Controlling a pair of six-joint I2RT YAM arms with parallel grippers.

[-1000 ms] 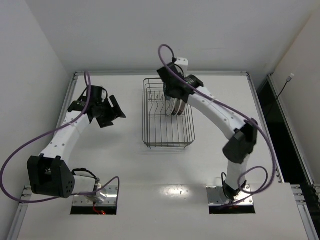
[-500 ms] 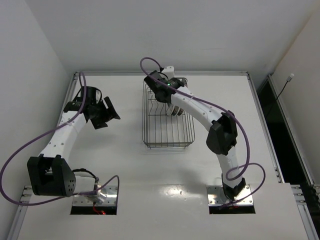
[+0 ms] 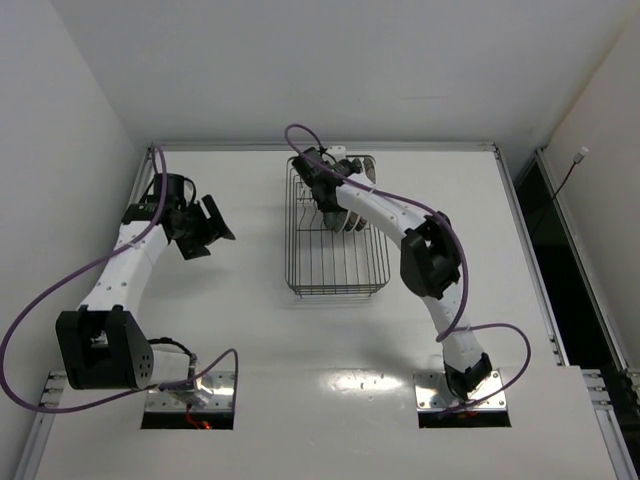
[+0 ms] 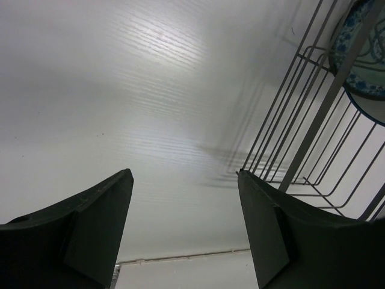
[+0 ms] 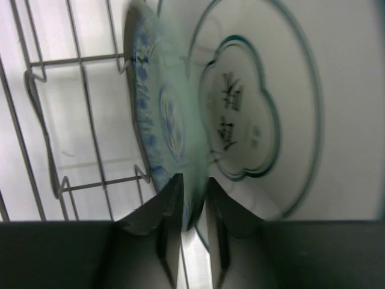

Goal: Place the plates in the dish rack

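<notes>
The dish rack (image 3: 337,255), a dark wire basket, stands at the table's middle back. Plates (image 3: 347,220) stand upright in its far half. My right gripper (image 3: 327,200) reaches down into the rack there. In the right wrist view its jaws (image 5: 192,180) are shut on the rim of the small teal patterned plate (image 5: 157,114), which stands on edge among the wires. Right behind it stands a white plate with thin dark rings (image 5: 271,102). My left gripper (image 3: 210,230) is open and empty, left of the rack (image 4: 313,132). The teal plate (image 4: 361,54) shows through the wires.
White walls close the table on the left, back and right. The rack's near half (image 3: 335,275) holds no plates. The right arm's elbow (image 3: 428,262) hangs over the table just right of the rack.
My right arm has folded in, its elbow moving left toward the rack while the gripper stays in the rack's far end. My left gripper has drawn slightly left.
</notes>
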